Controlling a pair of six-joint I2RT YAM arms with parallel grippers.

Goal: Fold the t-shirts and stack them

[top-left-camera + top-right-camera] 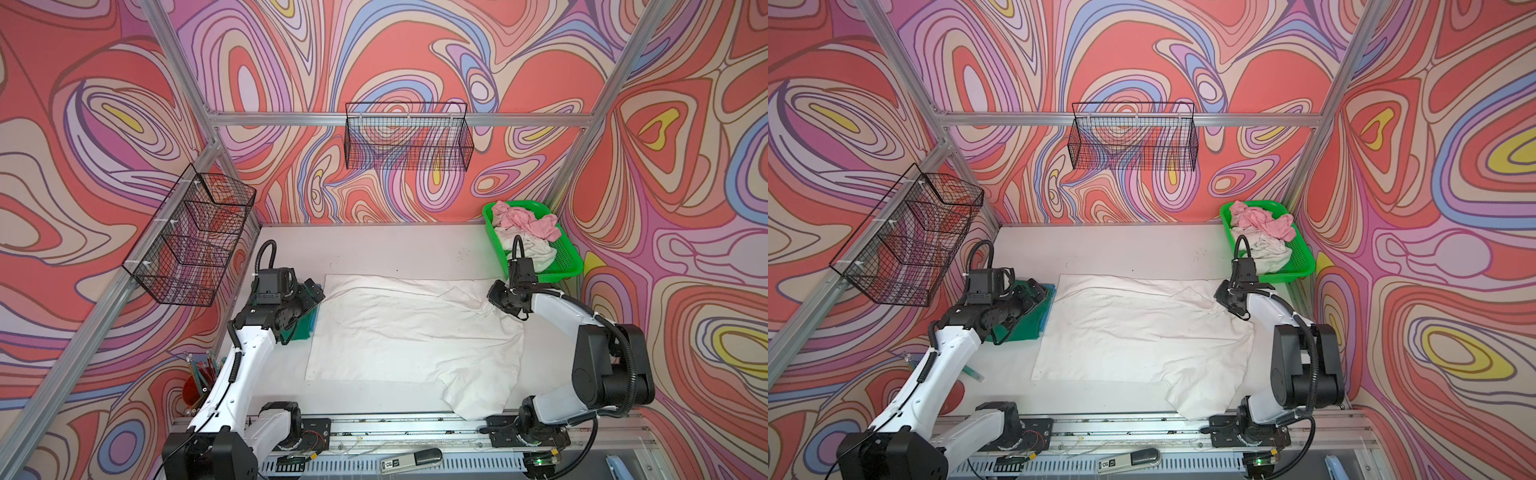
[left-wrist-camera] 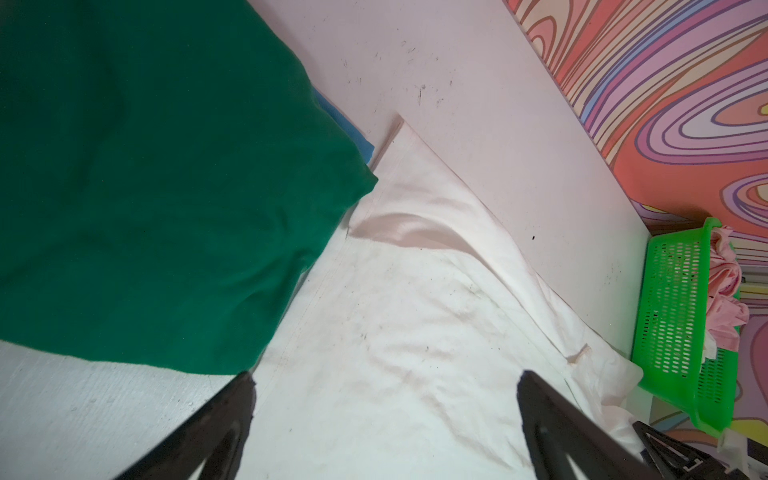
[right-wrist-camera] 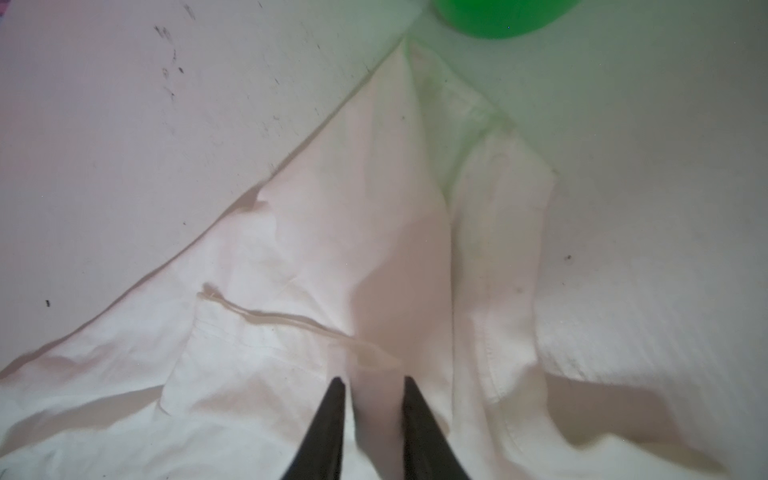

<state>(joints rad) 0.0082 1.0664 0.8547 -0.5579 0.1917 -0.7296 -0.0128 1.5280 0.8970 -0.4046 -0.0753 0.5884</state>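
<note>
Here the right claw (image 3: 374,380) is pinching a raised fold of the white shirt (image 1: 395,332) between narrow jaws, near the right edge of the desk (image 1: 374,249). The left claw (image 2: 386,374) is hanging wide open over that shirt's left edge, beside the folded green shirt (image 2: 145,187). Pink shirts (image 1: 528,222) are lying crumpled in the basket (image 1: 561,257) at the far right corner.

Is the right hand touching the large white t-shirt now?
Touching. In the right wrist view, a ridge of the white t-shirt stands pinched between the two fingers of the right hand.
</note>
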